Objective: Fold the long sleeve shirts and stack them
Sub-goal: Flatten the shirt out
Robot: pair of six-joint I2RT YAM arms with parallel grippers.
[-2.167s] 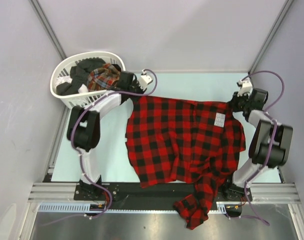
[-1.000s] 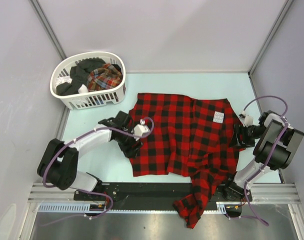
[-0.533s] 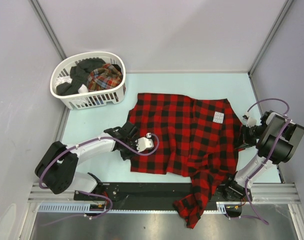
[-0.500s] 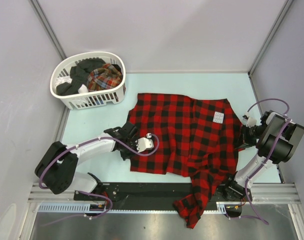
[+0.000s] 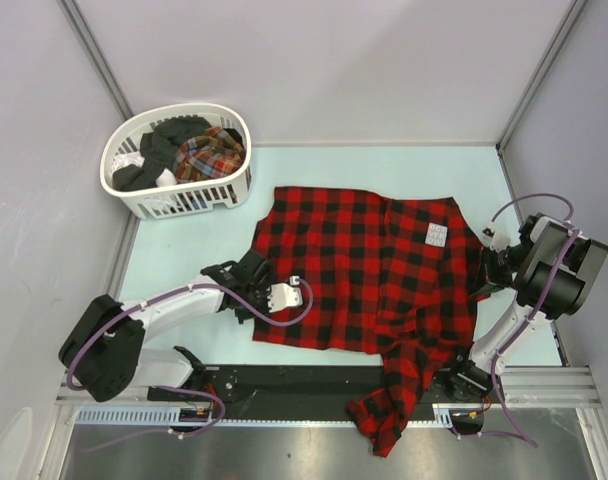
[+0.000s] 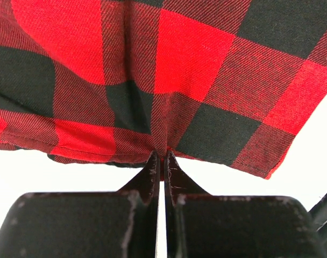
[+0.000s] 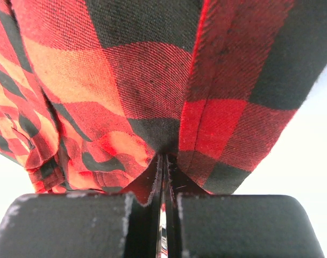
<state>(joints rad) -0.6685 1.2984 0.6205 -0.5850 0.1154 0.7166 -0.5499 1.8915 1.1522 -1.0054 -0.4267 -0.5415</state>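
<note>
My left gripper (image 6: 162, 159) and right gripper (image 7: 164, 159) each clamp a side edge of the shirt (image 5: 374, 270). That lets me stretch it flat on the tabletop (image 5: 199, 250) for folding.

Large red-and-black checks cover the soft flannel shirt (image 5: 364, 270). The pale mint table (image 5: 184, 250) is plain. The white slatted plastic basket (image 5: 179, 203) holds a finer multicolour plaid shirt (image 5: 209, 152) and dark grey cloth (image 5: 162, 150).

Top cam: bright, even, diffuse light, soft faint shadows, mild sheen on steel strip (image 5: 284, 455). Wrist cams: table (image 6: 308, 161) blown out white, shirt (image 6: 190, 59) weave sharp, near fingers (image 6: 147, 180) dark, slightly soft.
</note>
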